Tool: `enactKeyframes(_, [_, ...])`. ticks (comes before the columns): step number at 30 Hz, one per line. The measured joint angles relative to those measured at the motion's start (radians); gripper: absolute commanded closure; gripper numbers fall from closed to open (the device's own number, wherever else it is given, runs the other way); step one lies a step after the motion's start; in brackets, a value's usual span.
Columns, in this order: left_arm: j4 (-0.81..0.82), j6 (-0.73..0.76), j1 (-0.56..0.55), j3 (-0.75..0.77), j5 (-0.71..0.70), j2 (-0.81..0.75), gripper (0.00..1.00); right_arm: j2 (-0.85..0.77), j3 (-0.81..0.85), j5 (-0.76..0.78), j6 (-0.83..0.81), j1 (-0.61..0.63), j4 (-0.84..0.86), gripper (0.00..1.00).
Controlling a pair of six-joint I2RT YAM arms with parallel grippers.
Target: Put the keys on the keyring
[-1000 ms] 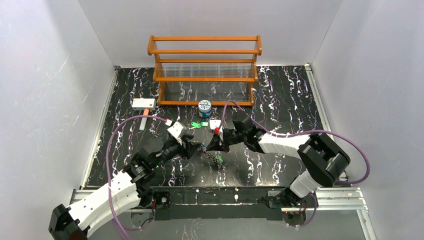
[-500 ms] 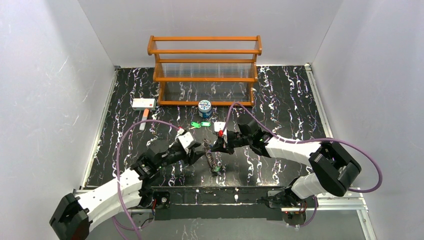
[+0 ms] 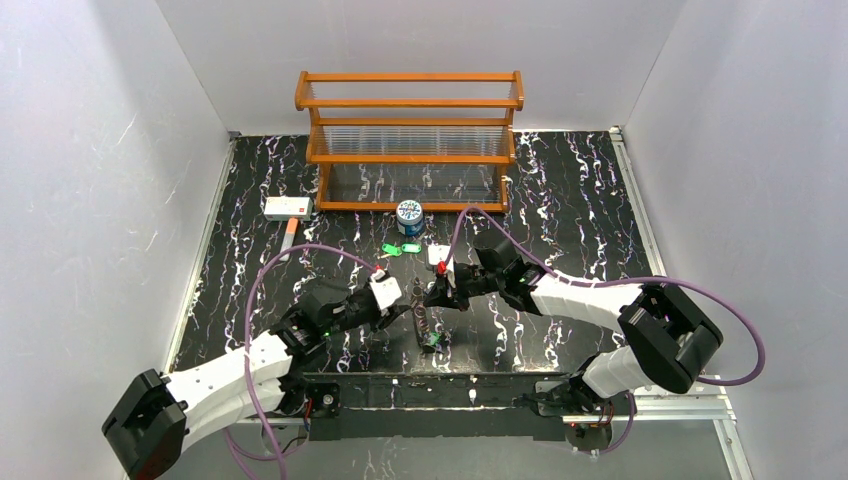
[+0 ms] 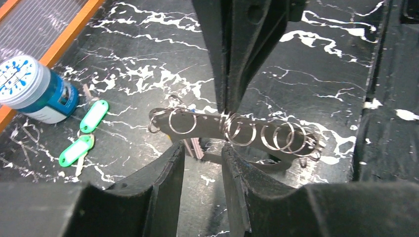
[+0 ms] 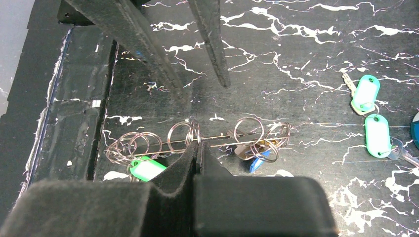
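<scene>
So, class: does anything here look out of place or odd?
Nothing spilled or damaged. Two green keys lie loose beside the can, not yet on the keyring gripped by the right hand.

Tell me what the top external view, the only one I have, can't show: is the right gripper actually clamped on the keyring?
Observer: Yes. In the right wrist view, the right gripper is shut on the keyring, roughly mid-length.
Reviewer: Any keys threaded on it?
Observer: A green key hangs near one end and a blue key towards the other.
Reviewer: And the left gripper?
Observer: The left wrist view shows the left gripper open, its fingers apart just short of the keyring.
</scene>
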Motion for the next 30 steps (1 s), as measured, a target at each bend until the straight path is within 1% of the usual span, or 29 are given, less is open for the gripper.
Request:
enactKeyframes(6, [-0.001,-0.009,-0.009,0.0,-0.062,0.014,0.69,0.0,0.0,0.0,0.006,0.0,0.001,0.99])
enactKeyframes(12, [0.055,-0.025,-0.044,0.0,-0.09,0.093,0.7,0.0,0.0,-0.012,0.014,0.0,0.001,0.99])
enactKeyframes(17, [0.099,-0.035,-0.061,-0.007,-0.106,0.107,0.71,0.0,0.0,-0.023,0.026,-0.001,-0.001,0.99])
enactKeyframes(22, [0.145,-0.046,-0.072,-0.042,-0.09,0.08,0.72,0.0,0.0,-0.017,0.058,-0.002,-0.004,0.99])
enactKeyframes(27, [0.17,-0.058,-0.091,-0.068,-0.023,0.061,0.73,0.001,0.0,0.002,0.109,-0.002,0.012,0.99])
enactKeyframes(30, [0.177,-0.06,-0.101,-0.078,-0.008,0.053,0.73,0.004,0.0,0.003,0.138,-0.002,0.011,0.99])
